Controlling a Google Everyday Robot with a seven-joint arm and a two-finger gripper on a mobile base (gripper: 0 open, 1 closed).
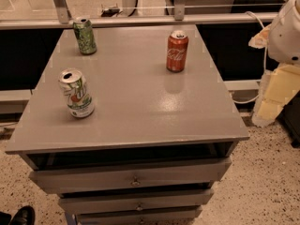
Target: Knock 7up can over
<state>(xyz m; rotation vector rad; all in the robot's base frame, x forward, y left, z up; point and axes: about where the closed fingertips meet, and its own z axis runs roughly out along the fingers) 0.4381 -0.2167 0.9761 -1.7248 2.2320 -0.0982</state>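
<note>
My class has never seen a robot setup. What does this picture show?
One camera looks down on a grey drawer cabinet; its mounting is unknown. The pale shapes at the right edge belong to a one-armed mobile robot: its arm and, below, its gripper, beside the cabinet, away from the cans. Three cans stand on top: the 7up can front left, a green patterned can back left, a red Coca-Cola can back right. No can is held. The robot must knock the 7up can over; it stands, so that is not yet done.
</note>
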